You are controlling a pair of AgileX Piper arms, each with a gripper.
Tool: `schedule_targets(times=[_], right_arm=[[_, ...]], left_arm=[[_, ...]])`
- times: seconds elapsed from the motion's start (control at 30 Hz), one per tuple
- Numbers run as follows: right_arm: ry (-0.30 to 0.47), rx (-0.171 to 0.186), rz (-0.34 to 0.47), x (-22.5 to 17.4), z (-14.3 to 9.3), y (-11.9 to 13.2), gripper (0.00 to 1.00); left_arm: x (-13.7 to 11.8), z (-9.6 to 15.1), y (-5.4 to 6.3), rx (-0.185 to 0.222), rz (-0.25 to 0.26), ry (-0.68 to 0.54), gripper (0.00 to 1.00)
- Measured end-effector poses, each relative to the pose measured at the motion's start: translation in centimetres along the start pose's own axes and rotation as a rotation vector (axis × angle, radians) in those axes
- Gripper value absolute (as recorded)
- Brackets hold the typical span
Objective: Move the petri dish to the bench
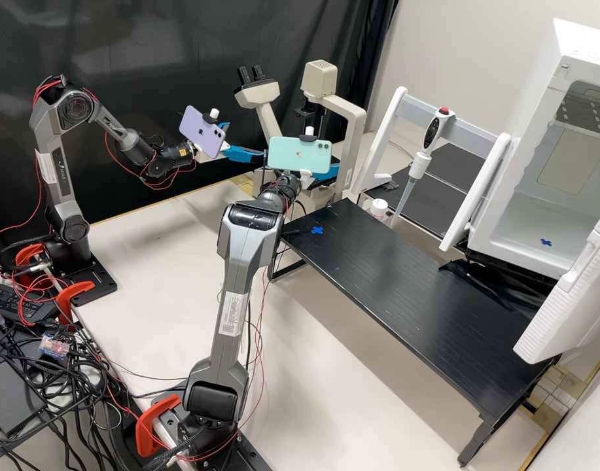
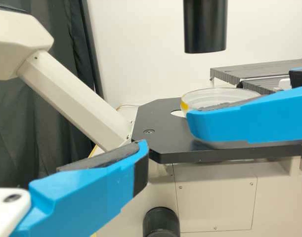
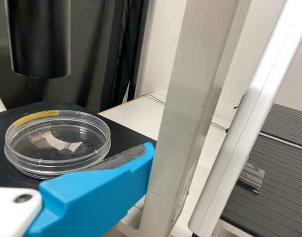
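Right wrist view: I log the petri dish just beside the padded inner side of the right gripper, the nearer one, closing on the dish.

The dk grey, jointed metal L arm is bent, w/ its white plastic L gripper holding 2 long, bright blue plastic fingers apart. The dk grey, jointed metal R arm is bent too, its blue & white plastic R gripper nearer the high camera.
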Motion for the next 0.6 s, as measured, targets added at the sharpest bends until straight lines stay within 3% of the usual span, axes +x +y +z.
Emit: schedule_targets(times=[0.6], right_arm=[[-0.007,0.02,0.001,-0.02,0.0,-0.04,0.0]], left_arm=[[0.0,0.0,0.0,0.0,0.0,0.0,1.0]])
